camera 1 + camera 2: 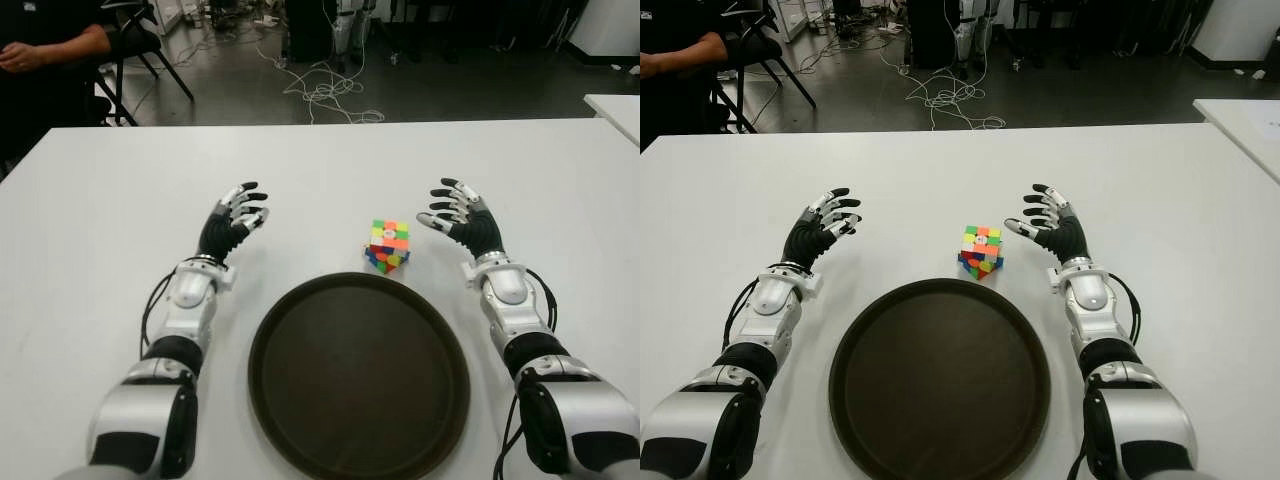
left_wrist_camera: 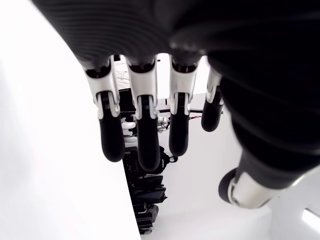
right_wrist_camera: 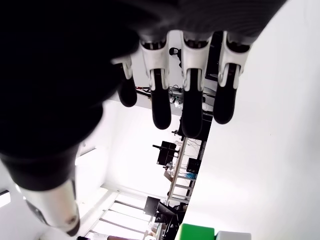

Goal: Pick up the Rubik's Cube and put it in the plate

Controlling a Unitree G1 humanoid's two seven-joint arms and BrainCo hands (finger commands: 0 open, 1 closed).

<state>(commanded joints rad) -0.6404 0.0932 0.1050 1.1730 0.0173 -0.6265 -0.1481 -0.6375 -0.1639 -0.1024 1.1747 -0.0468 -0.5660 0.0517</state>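
Note:
A multicoloured Rubik's Cube (image 1: 388, 245) sits on the white table (image 1: 120, 190), just beyond the far rim of a round dark brown plate (image 1: 358, 375). My right hand (image 1: 458, 218) hovers a short way to the right of the cube with its fingers spread and nothing in them. In the right wrist view a green edge of the Rubik's Cube (image 3: 196, 232) shows past the extended fingers (image 3: 162, 110). My left hand (image 1: 236, 216) shows well to the left of the cube, fingers relaxed and holding nothing. The plate holds nothing.
A person in dark clothes (image 1: 45, 50) sits at the far left behind the table, beside a black chair (image 1: 140, 45). Cables (image 1: 320, 90) lie on the floor beyond the far edge. Another white table (image 1: 615, 108) stands at the right.

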